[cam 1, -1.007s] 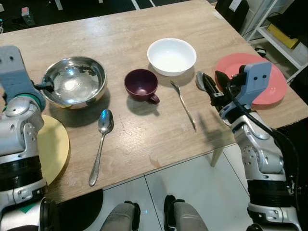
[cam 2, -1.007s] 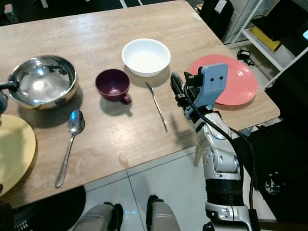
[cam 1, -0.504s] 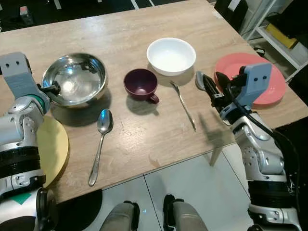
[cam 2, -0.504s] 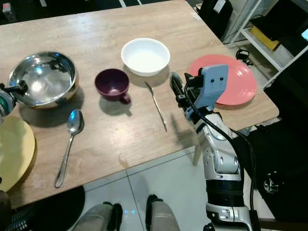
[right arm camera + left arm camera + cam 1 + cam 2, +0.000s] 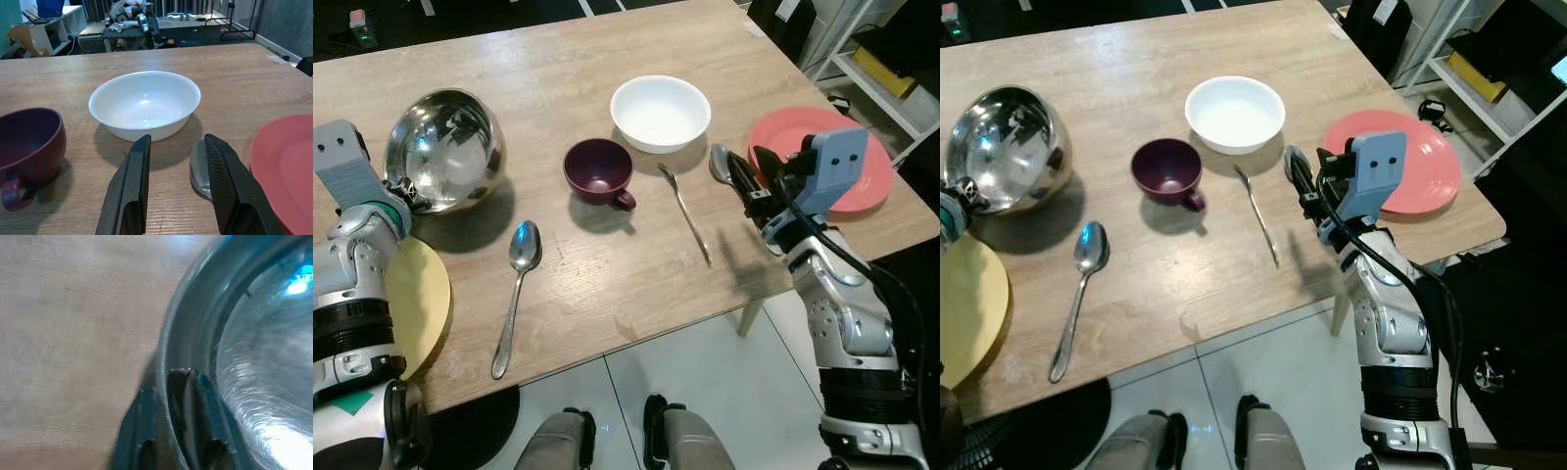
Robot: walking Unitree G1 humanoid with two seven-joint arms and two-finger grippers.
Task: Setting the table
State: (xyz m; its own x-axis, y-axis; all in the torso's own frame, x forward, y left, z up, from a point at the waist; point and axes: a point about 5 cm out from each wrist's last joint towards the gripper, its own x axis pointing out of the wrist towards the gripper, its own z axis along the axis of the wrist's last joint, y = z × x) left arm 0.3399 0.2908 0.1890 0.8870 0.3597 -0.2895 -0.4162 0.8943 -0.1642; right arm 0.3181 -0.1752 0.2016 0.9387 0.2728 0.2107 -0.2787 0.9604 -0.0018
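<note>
At far left on the wooden bench (image 5: 568,284), the left pincer (image 5: 183,382) clamps the tilted, shiny steel bowl (image 5: 445,149) by its rim. Rightward, the right pincer (image 5: 178,169) hovers spread before the round white bowl (image 5: 145,103).

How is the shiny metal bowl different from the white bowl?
The steel bowl is mirror-shiny and tilted up on its side; the white bowl is matte and sits flat. The left end effector grips the steel bowl's rim, while the white bowl is untouched. The steel bowl looks bigger. Both look empty.
</note>
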